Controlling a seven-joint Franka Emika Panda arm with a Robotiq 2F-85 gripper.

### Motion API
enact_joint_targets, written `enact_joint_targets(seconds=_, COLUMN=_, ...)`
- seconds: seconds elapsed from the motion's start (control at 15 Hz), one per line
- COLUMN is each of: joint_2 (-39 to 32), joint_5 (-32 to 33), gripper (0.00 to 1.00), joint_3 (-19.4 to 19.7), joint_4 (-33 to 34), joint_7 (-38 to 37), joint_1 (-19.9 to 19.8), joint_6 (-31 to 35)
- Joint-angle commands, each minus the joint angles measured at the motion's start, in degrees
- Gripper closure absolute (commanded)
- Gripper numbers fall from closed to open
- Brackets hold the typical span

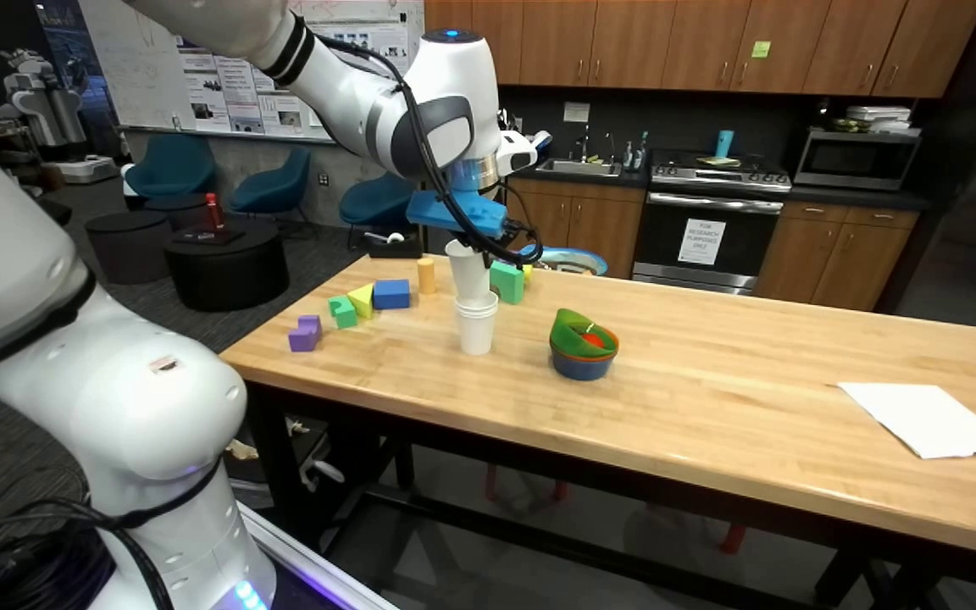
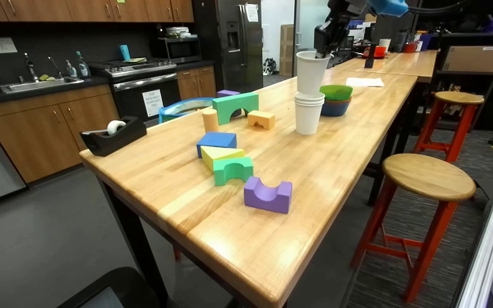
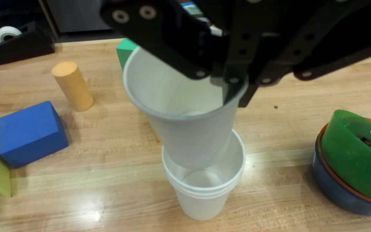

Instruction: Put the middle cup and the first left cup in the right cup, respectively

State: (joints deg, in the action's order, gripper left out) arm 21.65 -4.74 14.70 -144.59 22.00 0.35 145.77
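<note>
My gripper (image 3: 238,96) is shut on the rim of a plain white tapered cup (image 3: 192,135), one finger inside the cup and one outside. The held cup also shows in both exterior views (image 1: 468,271) (image 2: 310,77). It is upright, slightly tilted, with its base at the mouth of a white cup stack (image 3: 201,204). Whether the base is just above or slightly inside the mouth, I cannot tell. The stack stands upright on the table (image 1: 476,330) (image 2: 307,117) and shows more than one rim, so the lower cup appears nested with another. Which cup is which cannot be told.
Nested green, orange and blue bowls (image 1: 583,366) stand beside the stack. A green arch block (image 2: 236,105), orange cylinder (image 2: 210,120), small orange block (image 2: 261,119), blue block (image 2: 216,143), yellow wedge (image 2: 221,154) and purple block (image 2: 268,196) lie around. A tape dispenser (image 2: 114,134) sits at the table edge.
</note>
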Motion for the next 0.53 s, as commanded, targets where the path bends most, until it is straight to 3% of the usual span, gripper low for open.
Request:
enact_joint_targets(seconds=0.0, joint_2=-0.1, joint_5=-1.3, gripper=0.99, joint_3=0.1, joint_4=-1.3, joint_7=1.0, joint_1=-0.5, joint_6=0.8)
enact_joint_targets(seconds=0.47, joint_2=-1.6, joint_5=-2.5, gripper=0.99, joint_3=0.2, joint_4=-2.0, joint_7=1.2, joint_1=-0.4, joint_6=1.1)
